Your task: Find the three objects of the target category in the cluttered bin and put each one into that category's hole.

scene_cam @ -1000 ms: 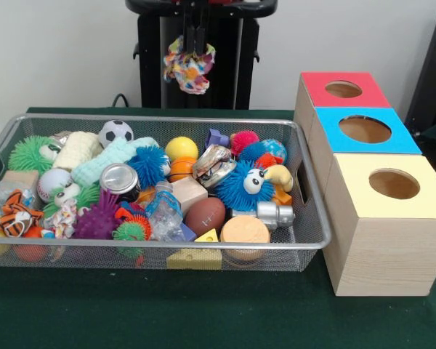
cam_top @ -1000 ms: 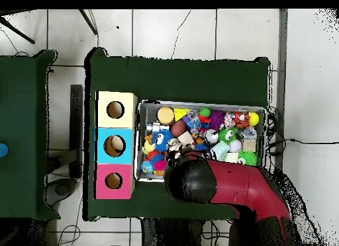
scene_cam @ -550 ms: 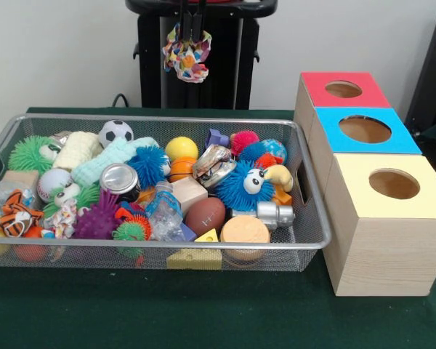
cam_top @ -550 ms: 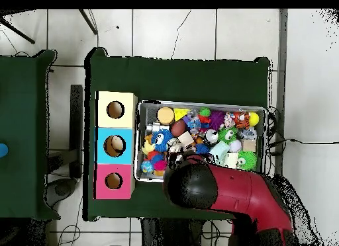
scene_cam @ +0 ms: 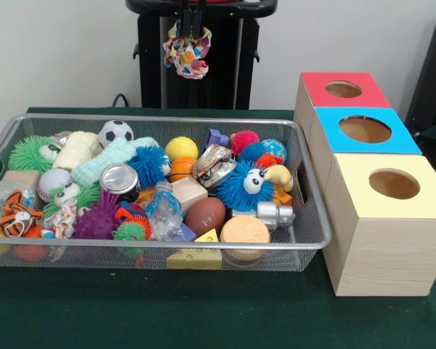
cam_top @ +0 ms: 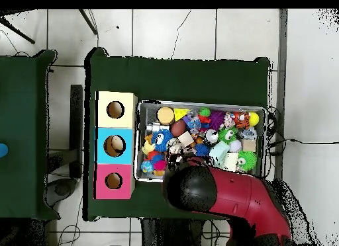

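- Green cloth table [scene_cam: 225, 313], white wall behind.
- Gripper [scene_cam: 191, 30] jaws clamped on a crumpled multicoloured fabric piece [scene_cam: 187, 52], hanging high.
- Wire-mesh bin [scene_cam: 305, 218] of toys lies well below; wooden boxes [scene_cam: 378, 247] below, aside.

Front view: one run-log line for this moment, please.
tool: shut on patchwork cloth toy | position: raised above bin | boxes: nothing entering

Bright, even indoor light fills both views, casting only soft, short shadows beneath the wire bin [scene_cam: 305, 240] and the boxes [scene_cam: 381, 247] on the dark green tabletop [scene_cam: 203, 313]. A silver can [scene_cam: 120, 178] shows mild glare. Focus holds throughout.
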`<state>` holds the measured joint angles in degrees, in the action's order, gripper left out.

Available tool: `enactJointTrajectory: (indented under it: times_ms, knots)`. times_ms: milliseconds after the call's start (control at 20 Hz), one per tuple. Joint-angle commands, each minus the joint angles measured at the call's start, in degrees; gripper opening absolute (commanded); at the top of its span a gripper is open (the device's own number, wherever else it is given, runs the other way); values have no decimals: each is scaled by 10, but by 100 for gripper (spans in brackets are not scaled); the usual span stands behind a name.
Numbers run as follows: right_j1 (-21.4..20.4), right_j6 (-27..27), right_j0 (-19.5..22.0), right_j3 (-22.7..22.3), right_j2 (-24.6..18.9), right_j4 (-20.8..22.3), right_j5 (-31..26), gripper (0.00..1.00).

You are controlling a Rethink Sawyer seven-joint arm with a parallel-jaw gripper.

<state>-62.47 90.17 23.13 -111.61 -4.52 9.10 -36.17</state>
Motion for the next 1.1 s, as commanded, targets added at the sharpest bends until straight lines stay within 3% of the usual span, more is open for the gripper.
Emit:
enactJointTrajectory:
  times_ms: [50,1100]
  knots:
    - [21,147,-28,-25,20,-34,-9,0]
    - [38,174,-118,-38,73,-101,10,0]
